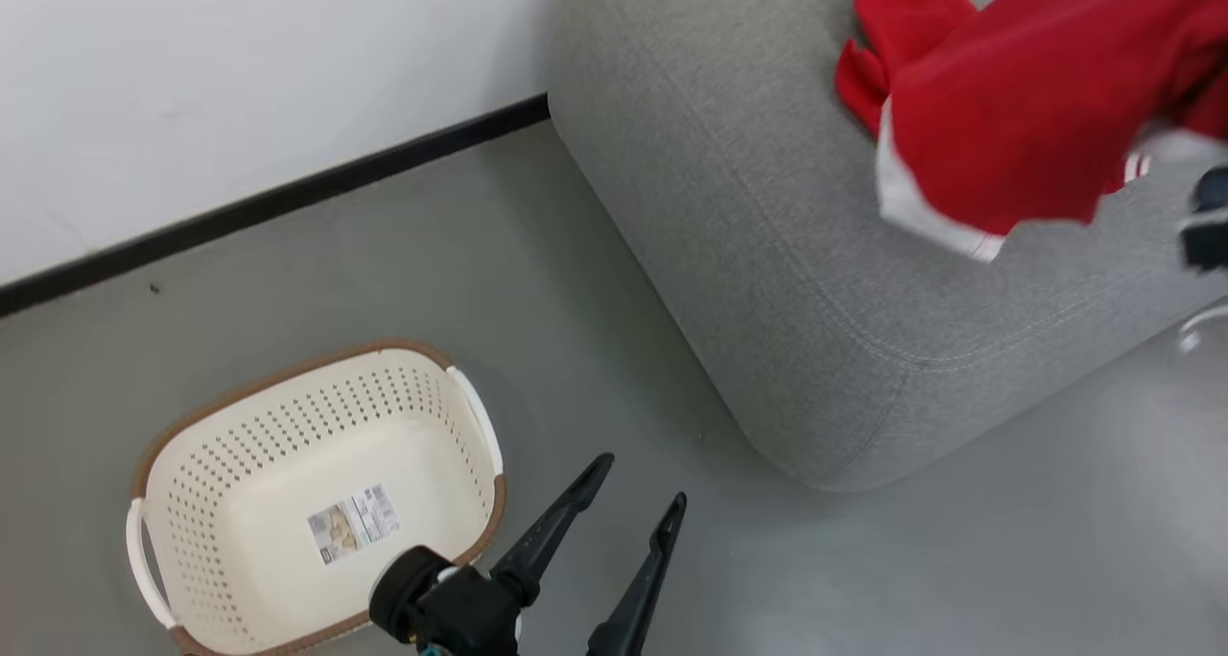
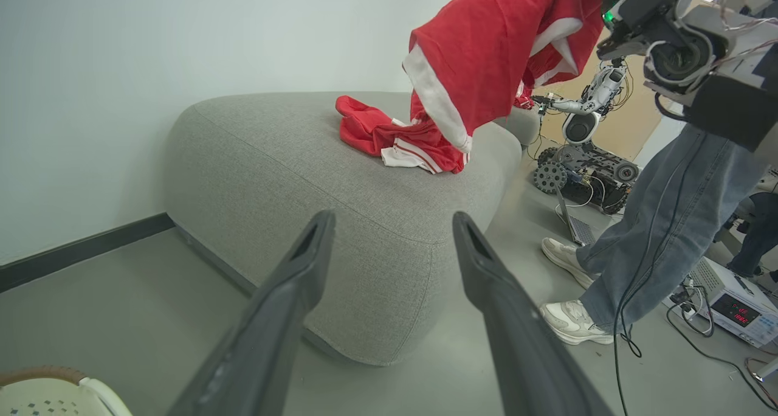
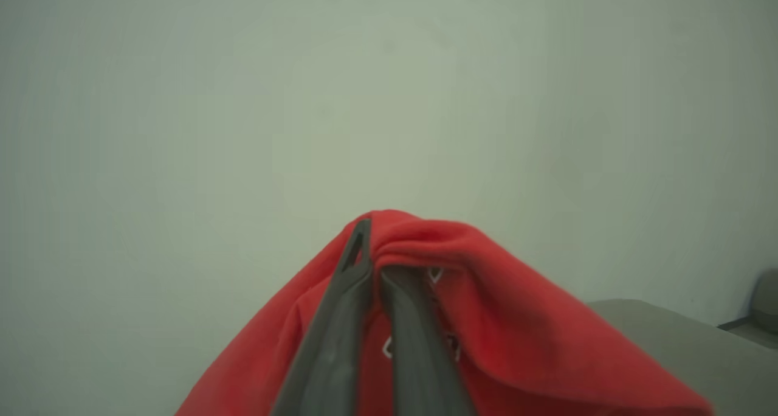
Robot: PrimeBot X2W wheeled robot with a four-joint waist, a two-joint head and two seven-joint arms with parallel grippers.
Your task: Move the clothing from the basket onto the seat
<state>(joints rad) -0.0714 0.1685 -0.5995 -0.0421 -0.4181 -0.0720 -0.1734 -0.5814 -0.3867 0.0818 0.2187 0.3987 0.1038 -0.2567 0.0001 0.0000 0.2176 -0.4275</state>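
The cream basket with a brown rim stands on the floor at the lower left, holding nothing but its label sticker. My left gripper hangs open just right of it, over the floor, fingers pointing at the grey seat. One red garment with white stripes lies crumpled on the seat. A second red garment with white trim hangs in the air above the seat, draped over my right gripper, which is shut on its fabric.
A white wall with a black baseboard runs behind the basket and seat. In the left wrist view a person in jeans and white sneakers stands right of the seat, near another robot, cables and a power supply.
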